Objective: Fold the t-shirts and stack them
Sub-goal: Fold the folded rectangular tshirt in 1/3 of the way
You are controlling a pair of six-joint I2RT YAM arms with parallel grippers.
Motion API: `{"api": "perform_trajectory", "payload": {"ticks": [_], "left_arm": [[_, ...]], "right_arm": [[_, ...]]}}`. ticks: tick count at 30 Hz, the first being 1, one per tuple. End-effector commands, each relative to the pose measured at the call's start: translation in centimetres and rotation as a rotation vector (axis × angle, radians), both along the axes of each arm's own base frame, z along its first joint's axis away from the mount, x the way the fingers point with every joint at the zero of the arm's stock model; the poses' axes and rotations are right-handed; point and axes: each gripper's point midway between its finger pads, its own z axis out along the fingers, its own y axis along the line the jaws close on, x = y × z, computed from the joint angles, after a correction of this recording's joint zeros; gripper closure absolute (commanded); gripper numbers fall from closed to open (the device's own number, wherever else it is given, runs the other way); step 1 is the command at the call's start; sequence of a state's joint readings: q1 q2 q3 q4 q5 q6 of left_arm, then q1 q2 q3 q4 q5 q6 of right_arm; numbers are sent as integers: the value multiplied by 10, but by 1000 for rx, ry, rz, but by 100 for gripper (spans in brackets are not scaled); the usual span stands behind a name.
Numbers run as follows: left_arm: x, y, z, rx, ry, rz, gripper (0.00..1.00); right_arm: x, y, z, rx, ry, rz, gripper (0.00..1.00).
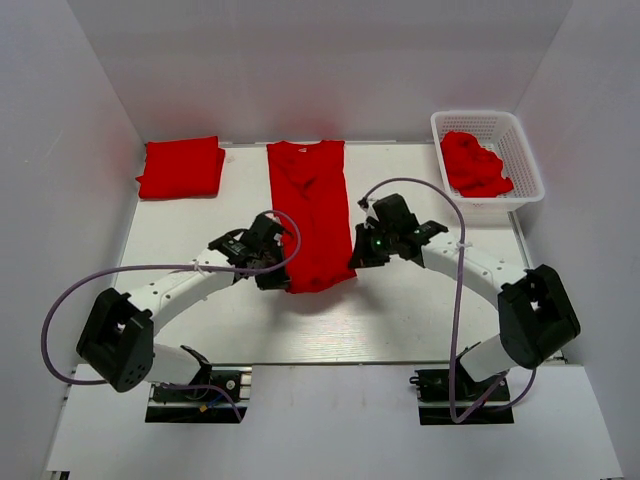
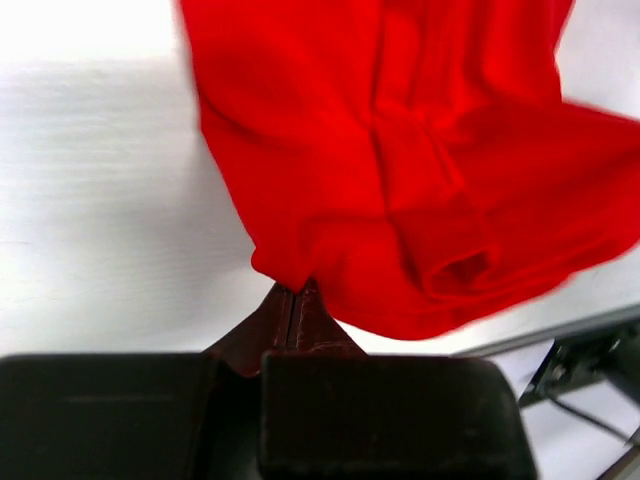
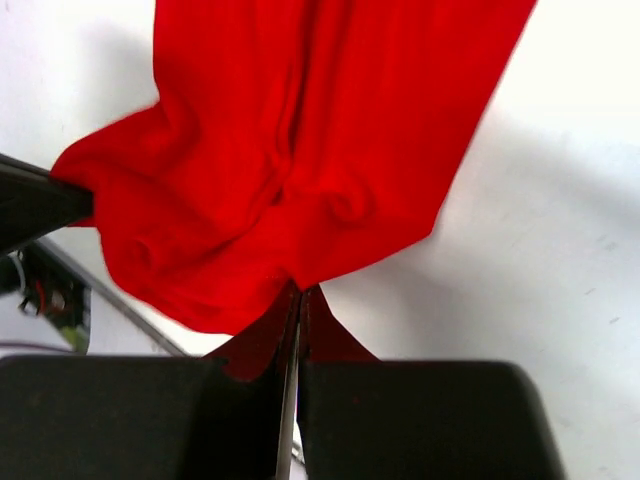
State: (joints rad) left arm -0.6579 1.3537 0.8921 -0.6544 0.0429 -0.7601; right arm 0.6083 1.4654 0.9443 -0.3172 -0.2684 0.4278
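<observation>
A red t-shirt [image 1: 312, 210] lies in a long narrow strip down the middle of the table, its near end lifted. My left gripper [image 1: 272, 277] is shut on its near left corner [image 2: 285, 268]. My right gripper [image 1: 357, 262] is shut on its near right corner [image 3: 305, 272]. The near edge sags between the two grippers. A folded red t-shirt [image 1: 181, 167] lies at the far left. A crumpled red t-shirt [image 1: 474, 165] lies in the white basket [image 1: 524, 150] at the far right.
The white table [image 1: 420, 310] is walled by white panels on three sides. Purple cables [image 1: 60, 310] loop from both arms. The basket stands against the right wall.
</observation>
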Motion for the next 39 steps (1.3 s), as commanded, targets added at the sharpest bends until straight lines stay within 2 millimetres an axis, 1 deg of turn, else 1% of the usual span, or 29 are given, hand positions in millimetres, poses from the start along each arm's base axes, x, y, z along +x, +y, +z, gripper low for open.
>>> {"api": "perform_trajectory", "payload": {"ticks": [1, 3, 5, 6, 7, 8, 9, 10, 11, 12, 13, 14, 15, 16, 18, 19, 20, 22, 23, 25, 26, 29, 31, 32, 33, 34, 35, 38, 39], "left_arm": [[29, 3, 27, -20, -93, 66, 100], [45, 9, 30, -10, -120, 103, 100], [60, 11, 39, 1, -154, 113, 100], [68, 15, 40, 15, -164, 123, 100], [78, 14, 45, 16, -177, 123, 100], [84, 17, 46, 33, -192, 117, 100], [90, 19, 48, 37, -198, 117, 100], [100, 21, 50, 42, -203, 128, 100], [107, 24, 50, 53, -211, 135, 100], [113, 21, 55, 54, -225, 123, 100], [119, 25, 54, 58, -221, 139, 100], [122, 31, 45, 77, -204, 144, 100], [129, 31, 49, 70, -217, 154, 100], [135, 36, 50, 75, -222, 162, 100], [147, 33, 56, 56, -247, 159, 100], [152, 36, 51, 63, -235, 160, 100], [159, 40, 51, 62, -241, 176, 100], [170, 41, 53, 53, -252, 176, 100], [171, 41, 42, 51, -222, 161, 100], [183, 38, 47, 26, -241, 154, 100], [184, 40, 38, 28, -220, 143, 100], [198, 42, 43, 18, -241, 142, 100], [205, 43, 39, 16, -243, 135, 100], [206, 40, 41, 4, -255, 118, 100], [212, 41, 41, 1, -267, 105, 100], [214, 39, 36, -1, -262, 91, 100], [217, 36, 42, -18, -278, 85, 100], [229, 42, 40, -17, -289, 83, 100], [229, 42, 34, -9, -279, 75, 100]], "right_arm": [[21, -7, 5, -63, -50, -22, 100], [30, -4, 4, -72, -53, -22, 100], [46, -1, 13, -70, -91, -14, 100], [48, 1, 8, -76, -72, -23, 100], [61, 6, 23, -58, -107, -28, 100], [65, 5, 11, -90, -83, -23, 100], [67, 4, 9, -104, -77, -20, 100], [81, 7, 24, -92, -115, -33, 100], [86, 8, 15, -107, -97, -30, 100], [88, 7, 15, -112, -99, -28, 100], [96, 11, 22, -103, -121, -26, 100], [104, 11, 19, -108, -112, -27, 100], [107, 12, 18, -108, -112, -23, 100], [115, 16, 26, -99, -130, -23, 100], [129, 18, 28, -95, -135, -31, 100], [134, 16, 27, -96, -135, -36, 100], [141, 21, 27, -86, -138, -28, 100], [148, 20, 28, -83, -143, -27, 100], [156, 21, 29, -79, -153, -34, 100], [162, 20, 30, -76, -158, -31, 100], [167, 21, 29, -75, -164, -28, 100], [179, 22, 29, -68, -172, -22, 100], [186, 23, 30, -54, -177, -14, 100], [189, 22, 24, -55, -166, -14, 100], [193, 24, 29, -40, -173, -13, 100], [195, 24, 24, -42, -163, -12, 100], [196, 25, 22, -36, -161, -7, 100], [208, 26, 20, -22, -162, -12, 100], [208, 26, 20, -22, -162, -12, 100]]}}
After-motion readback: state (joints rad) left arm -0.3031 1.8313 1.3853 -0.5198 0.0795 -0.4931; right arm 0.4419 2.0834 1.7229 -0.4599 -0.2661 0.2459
